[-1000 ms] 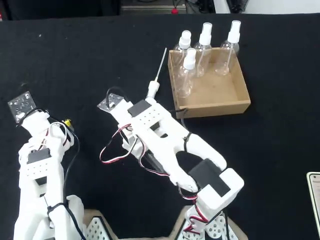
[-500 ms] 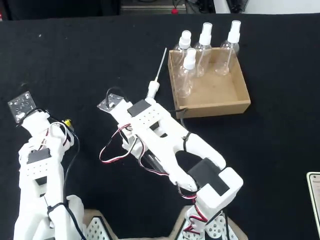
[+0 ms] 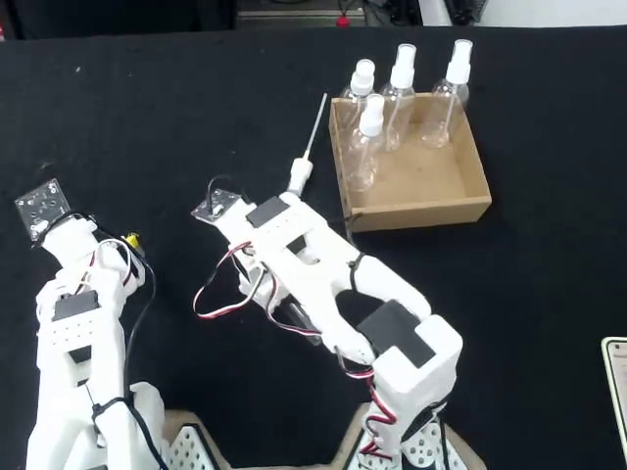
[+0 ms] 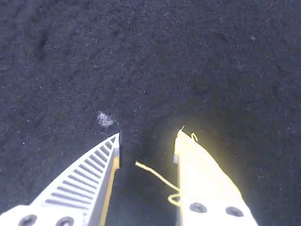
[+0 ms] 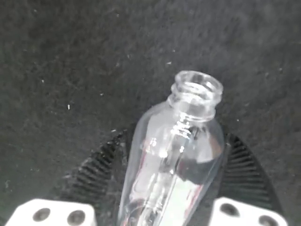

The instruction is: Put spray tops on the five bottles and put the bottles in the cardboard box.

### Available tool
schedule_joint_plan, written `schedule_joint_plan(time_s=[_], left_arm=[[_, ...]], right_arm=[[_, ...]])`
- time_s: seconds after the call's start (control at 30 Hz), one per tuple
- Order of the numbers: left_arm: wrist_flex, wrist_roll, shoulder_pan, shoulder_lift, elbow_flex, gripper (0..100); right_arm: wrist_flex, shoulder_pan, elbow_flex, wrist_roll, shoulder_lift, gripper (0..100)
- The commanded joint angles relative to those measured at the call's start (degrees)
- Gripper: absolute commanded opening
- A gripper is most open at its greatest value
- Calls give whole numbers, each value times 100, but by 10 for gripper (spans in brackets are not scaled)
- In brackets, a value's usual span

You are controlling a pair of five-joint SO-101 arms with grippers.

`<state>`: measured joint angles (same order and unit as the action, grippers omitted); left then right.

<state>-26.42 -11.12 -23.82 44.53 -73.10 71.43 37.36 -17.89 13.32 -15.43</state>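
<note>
Bottle-capping bench, three views.
High: four clear plastic bottles with white spray tops (image 3: 361, 147) are standing in the shallow brown cardboard box (image 3: 421, 211); a loose white long-tubed spray top (image 3: 301, 172) is lying just beside it on black cloth (image 3: 147, 117). Left wrist: left gripper (image 4: 146, 139) is hanging with jaws apart over the cloth. Right wrist: right gripper (image 5: 176, 137) is clamping a clear open-necked bottle (image 5: 181, 150).

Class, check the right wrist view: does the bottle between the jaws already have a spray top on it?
No, the bottle shows an open, bare threaded neck.
</note>
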Motion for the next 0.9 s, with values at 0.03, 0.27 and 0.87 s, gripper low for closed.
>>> schedule_joint_plan(time_s=[0.03,0.27,0.87], left_arm=[[149,-62,-40,70,233,188],[149,-62,-40,70,242,188],[149,-53,4,70,242,188]], right_arm=[[-79,-53,286,-9,215,167],[9,-53,163,-9,804,61],[-1319,-79,-2730,-18,6079,59]])
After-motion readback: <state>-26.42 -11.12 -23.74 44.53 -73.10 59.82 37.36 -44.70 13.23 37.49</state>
